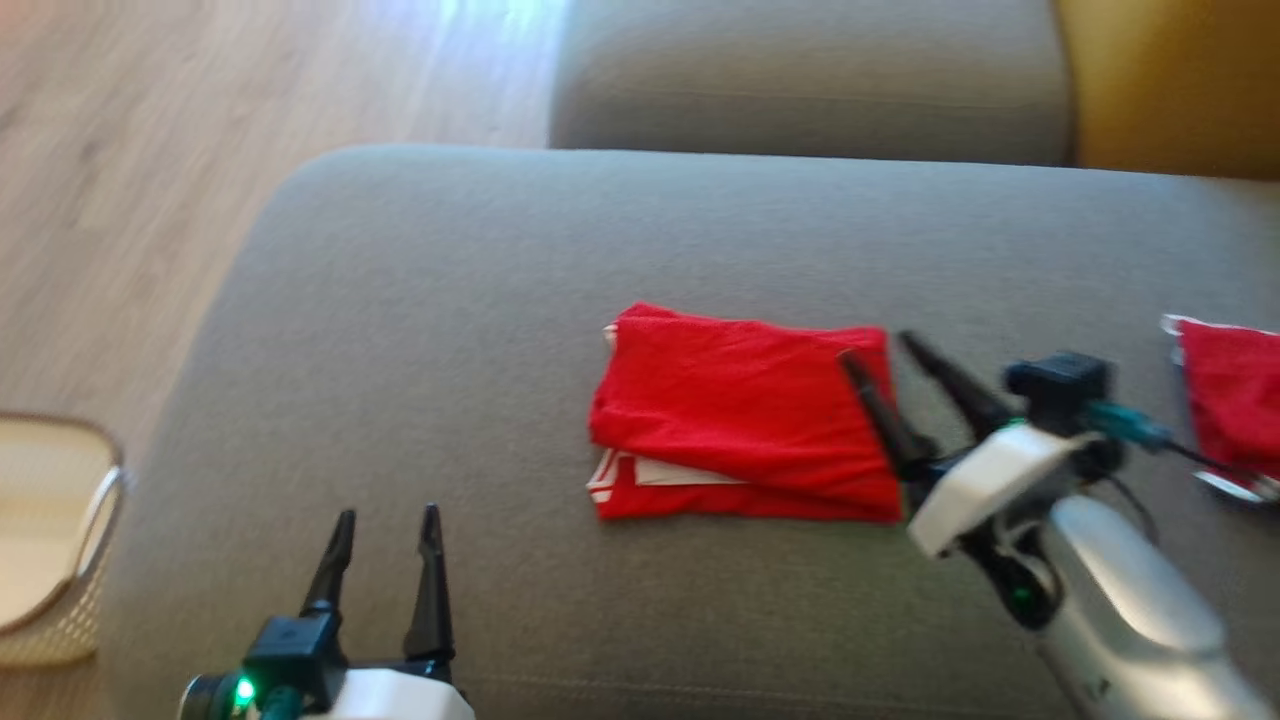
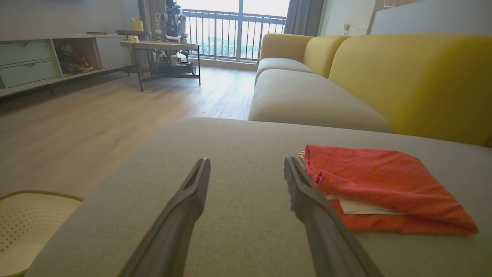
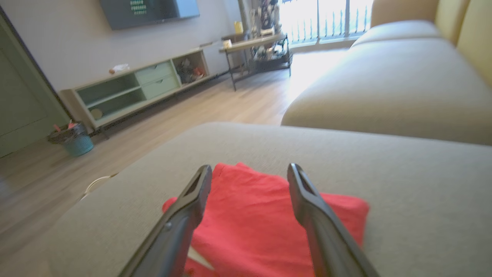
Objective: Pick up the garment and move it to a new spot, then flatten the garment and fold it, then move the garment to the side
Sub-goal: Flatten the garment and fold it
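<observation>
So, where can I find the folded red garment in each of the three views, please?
Head view: the folded red garment is at the centre, slightly to the right.
Left wrist view: it is at the lower right.
Right wrist view: it is at the bottom centre.
Shared landmark: the grey cushion that it lies on.

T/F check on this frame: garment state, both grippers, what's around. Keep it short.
1. The red garment lies folded on the grey cushion. True.
2. The right gripper is shut on the garment. False: its fingers stand apart above the garment's right edge, holding nothing.
3. The left gripper is open and apart from the garment. True.
4. The basket sits on the cushion. False: it stands on the floor beside the cushion.
5. A second red cloth lies further right on the cushion. True.
</observation>
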`<state>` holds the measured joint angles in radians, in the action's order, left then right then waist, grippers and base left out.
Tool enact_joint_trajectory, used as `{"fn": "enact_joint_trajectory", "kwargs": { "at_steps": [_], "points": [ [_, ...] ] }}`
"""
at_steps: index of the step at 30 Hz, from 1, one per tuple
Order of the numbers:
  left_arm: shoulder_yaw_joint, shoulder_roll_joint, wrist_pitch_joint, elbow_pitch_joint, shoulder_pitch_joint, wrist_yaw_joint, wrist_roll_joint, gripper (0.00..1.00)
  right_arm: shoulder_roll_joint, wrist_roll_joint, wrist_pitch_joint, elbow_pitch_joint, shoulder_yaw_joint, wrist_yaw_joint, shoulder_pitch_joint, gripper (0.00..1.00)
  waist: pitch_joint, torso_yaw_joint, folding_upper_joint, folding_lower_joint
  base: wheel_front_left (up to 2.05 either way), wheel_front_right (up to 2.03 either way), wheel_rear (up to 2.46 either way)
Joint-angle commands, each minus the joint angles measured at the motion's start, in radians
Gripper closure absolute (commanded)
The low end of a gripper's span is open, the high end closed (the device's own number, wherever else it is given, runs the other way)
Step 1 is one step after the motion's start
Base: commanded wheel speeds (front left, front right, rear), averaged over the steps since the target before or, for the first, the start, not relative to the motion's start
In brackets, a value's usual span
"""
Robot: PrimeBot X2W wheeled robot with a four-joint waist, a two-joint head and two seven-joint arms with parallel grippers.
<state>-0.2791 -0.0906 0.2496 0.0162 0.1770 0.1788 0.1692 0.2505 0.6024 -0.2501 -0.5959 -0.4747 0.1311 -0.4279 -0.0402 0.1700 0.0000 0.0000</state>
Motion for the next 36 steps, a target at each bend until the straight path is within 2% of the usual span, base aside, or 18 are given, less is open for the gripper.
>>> {"fn": "enact_joint_trajectory", "kwargs": {
  "at_steps": [1,6,10,16,22,36],
  "points": [
    [0.043,0.005,0.012,-0.043,-0.023,0.01,0.006,0.0,-0.027,-0.066,-0.011,0.07,0.06,0.0,0.048,0.0,-0.024,-0.042,0.0,0.0,0.0,0.0,0.0],
    [0.068,0.011,0.012,-0.068,0.004,0.006,-0.014,0.0,-0.123,-0.278,-0.011,0.227,0.274,0.0,0.251,0.0,-0.055,-0.087,0.0,0.0,0.0,0.0,0.0],
    [0.093,0.018,0.012,-0.094,0.034,0.01,-0.044,0.0,-0.166,-0.384,-0.011,0.308,0.327,0.0,0.365,0.0,-0.083,-0.117,0.0,0.0,0.0,0.0,0.0],
    [0.128,0.031,0.012,-0.139,0.1,0.006,-0.062,0.0,-0.193,-0.497,-0.012,0.377,0.386,0.0,0.466,0.0,-0.114,-0.143,0.0,0.0,0.0,0.0,0.0],
    [0.114,0.03,0.012,-0.107,0.148,-0.022,-0.124,0.0,-0.199,-0.535,-0.012,0.403,0.409,0.0,0.524,0.0,-0.139,-0.134,0.0,0.0,0.0,0.0,0.0],
    [0.109,0.033,0.012,-0.084,0.164,-0.039,-0.145,0.0,-0.2,-0.501,-0.012,0.411,0.412,0.0,0.553,0.0,-0.147,-0.093,0.0,0.0,0.0,0.0,0.0]
  ]
}}
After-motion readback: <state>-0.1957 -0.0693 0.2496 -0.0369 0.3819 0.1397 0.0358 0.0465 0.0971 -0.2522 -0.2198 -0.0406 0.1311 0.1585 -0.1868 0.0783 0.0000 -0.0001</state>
